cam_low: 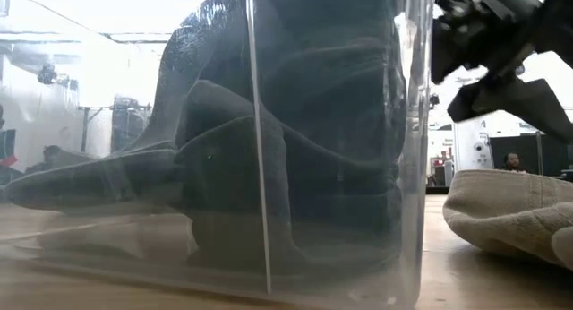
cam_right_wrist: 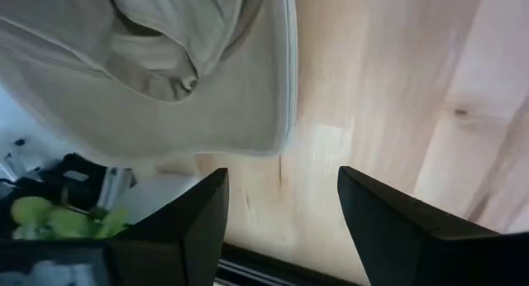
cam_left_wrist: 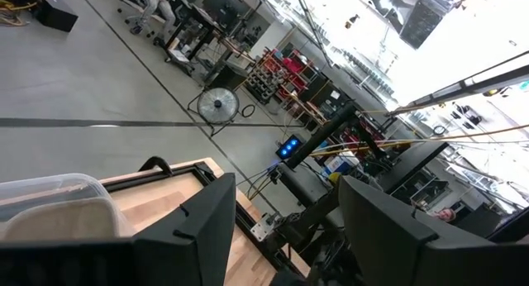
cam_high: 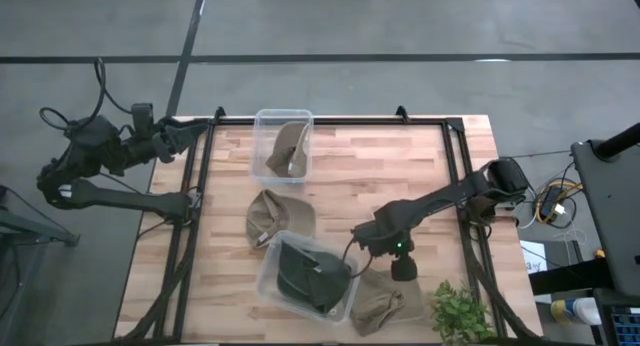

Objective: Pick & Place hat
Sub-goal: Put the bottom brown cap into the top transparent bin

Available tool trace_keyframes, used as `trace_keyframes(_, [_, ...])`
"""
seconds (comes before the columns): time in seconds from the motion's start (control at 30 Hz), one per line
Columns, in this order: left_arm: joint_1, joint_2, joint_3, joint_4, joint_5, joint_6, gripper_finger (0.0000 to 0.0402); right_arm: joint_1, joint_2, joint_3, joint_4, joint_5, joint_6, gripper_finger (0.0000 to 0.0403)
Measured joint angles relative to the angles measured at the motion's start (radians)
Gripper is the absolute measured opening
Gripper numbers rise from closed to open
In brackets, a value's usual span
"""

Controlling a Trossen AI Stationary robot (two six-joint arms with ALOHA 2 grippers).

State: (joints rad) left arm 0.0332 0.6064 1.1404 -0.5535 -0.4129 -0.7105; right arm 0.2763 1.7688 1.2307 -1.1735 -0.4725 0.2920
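A khaki hat (cam_high: 378, 301) lies on the table near its front edge, brim flat on the wood; it also shows in the right wrist view (cam_right_wrist: 165, 79) and the low view (cam_low: 510, 211). My right gripper (cam_high: 366, 260) hangs open just above it, slanting down, touching nothing (cam_right_wrist: 281, 228). A dark hat (cam_high: 305, 274) sits in a clear bin (cam_high: 270, 286) beside it. Another khaki hat (cam_high: 278, 218) lies mid-table. A third rests in the far clear bin (cam_high: 281, 146). My left gripper (cam_high: 195, 131) waits open at the far left corner, raised.
A green plant (cam_high: 460, 311) stands at the front right corner, close to the khaki hat. The near bin's wall (cam_low: 260, 149) fills the low view. Bare wood lies between the right arm and the far edge (cam_high: 390, 166).
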Motion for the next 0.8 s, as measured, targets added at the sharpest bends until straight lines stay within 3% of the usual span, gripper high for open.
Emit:
trace_keyframes(0.43, [0.000, 0.002, 0.000, 0.000, -0.008, 0.000, 0.0208, -0.001, -0.022, -0.216, 0.245, -0.030, -0.029, 0.0221])
trace_keyframes(0.8, [0.000, 0.003, 0.000, 0.000, -0.018, -0.005, 0.0208, -0.001, -0.020, -0.252, 0.366, -0.097, -0.021, 0.0220])
